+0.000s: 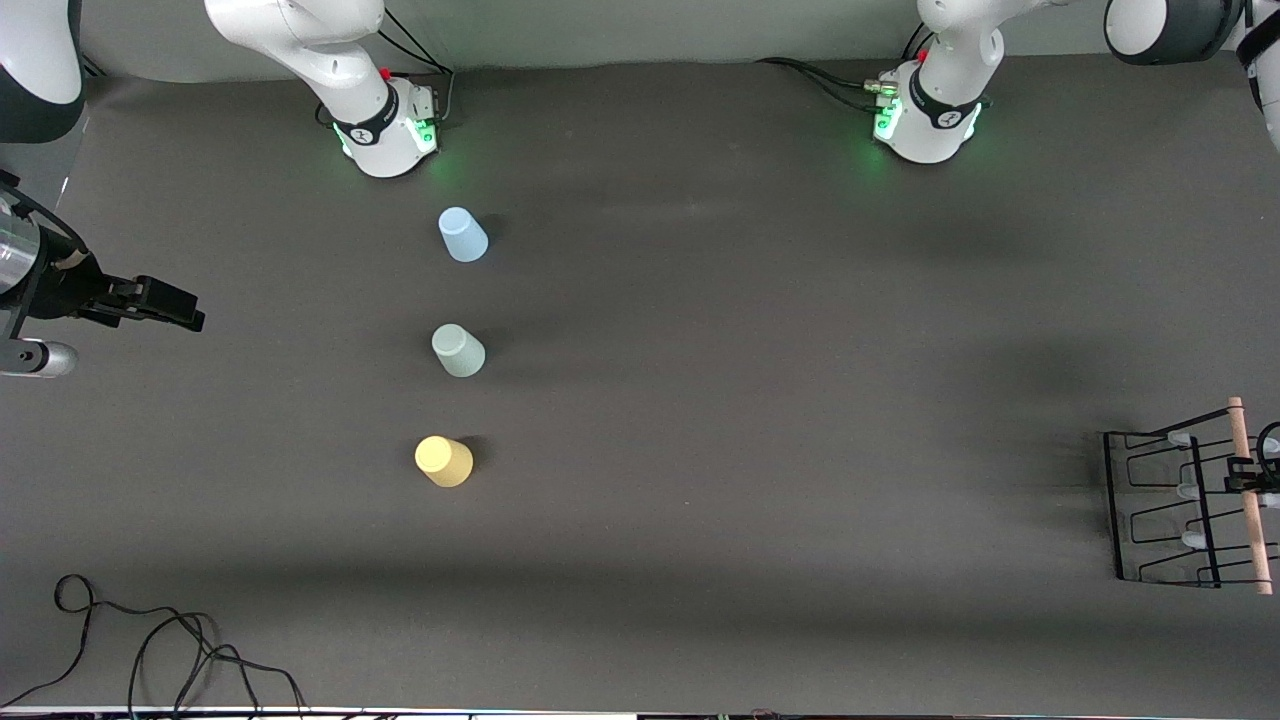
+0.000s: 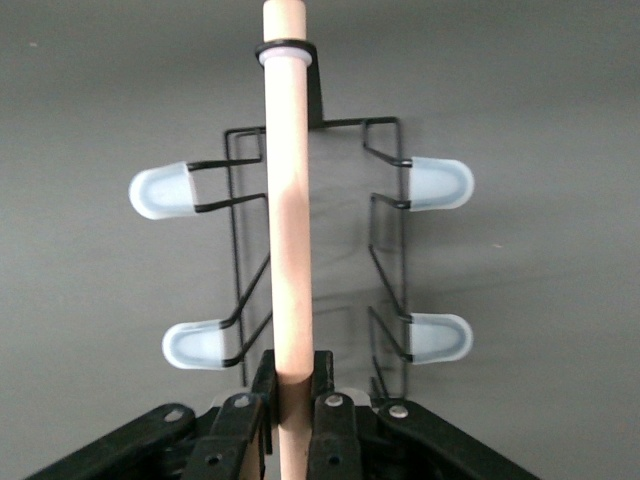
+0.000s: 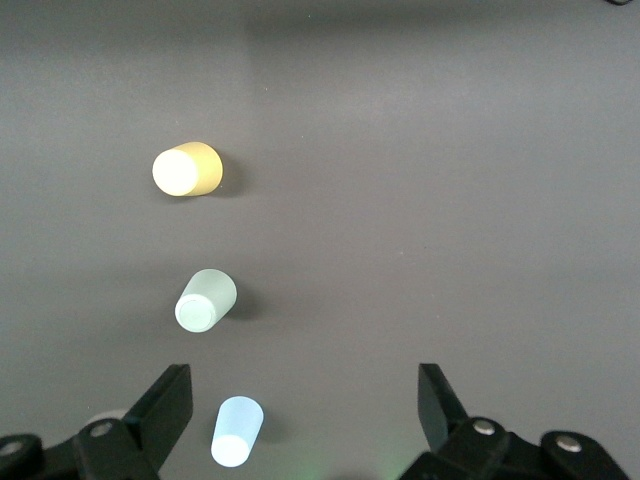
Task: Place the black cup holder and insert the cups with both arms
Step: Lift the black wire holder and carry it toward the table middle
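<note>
left gripper (image 2: 295,420) is clamped tight on the wooden rod (image 2: 287,210) of the black cup holder (image 1: 1165,505) at the left arm's end of the table, so the thin rack may swing or slip when lifted, while the right gripper (image 3: 305,410) waits wide open and empty off to the side of the cups.

We see a dark grey table (image 1: 700,400) spanning nearly the whole scene, matte and evenly lit, with soft shadows. A pale wall (image 1: 640,30) edges it, and black cables (image 1: 150,640) trail nearest the front camera.
</note>
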You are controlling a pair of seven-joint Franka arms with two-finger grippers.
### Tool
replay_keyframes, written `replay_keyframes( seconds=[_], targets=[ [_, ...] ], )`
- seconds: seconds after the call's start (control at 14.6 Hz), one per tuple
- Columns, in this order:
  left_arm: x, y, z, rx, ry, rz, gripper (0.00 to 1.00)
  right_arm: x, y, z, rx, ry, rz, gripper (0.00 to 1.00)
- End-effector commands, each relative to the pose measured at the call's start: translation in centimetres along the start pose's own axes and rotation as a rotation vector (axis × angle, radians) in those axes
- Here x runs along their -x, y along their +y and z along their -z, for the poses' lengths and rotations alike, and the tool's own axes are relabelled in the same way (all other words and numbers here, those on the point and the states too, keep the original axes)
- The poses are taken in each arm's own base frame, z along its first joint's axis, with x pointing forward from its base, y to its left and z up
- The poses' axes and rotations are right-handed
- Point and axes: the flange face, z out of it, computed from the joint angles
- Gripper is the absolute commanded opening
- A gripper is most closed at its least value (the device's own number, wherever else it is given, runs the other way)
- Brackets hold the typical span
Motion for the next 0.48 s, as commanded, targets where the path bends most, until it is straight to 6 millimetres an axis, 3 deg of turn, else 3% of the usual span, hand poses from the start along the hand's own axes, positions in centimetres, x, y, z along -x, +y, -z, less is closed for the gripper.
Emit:
replay_keyframes(
  seconds=[0.0,0.21,0.41],
  targets=[
    [-0.4,3.6,4.6,0.005,-0.032,-0.041,0.00,-0.1,0.4,0.4,0.008,-0.004,0.015,1.00],
    [-1.2,8.3,7.2,0.062,-0.043,0.058,0.00,-0.1,0.4,0.4,0.008,-0.004,0.015,1.00],
    [-2.3,14.0,8.5,0.064,-0.074,0.144,0.00,-0.1,0.4,0.4,0.008,-0.002,0.015,1.00]
  ],
)
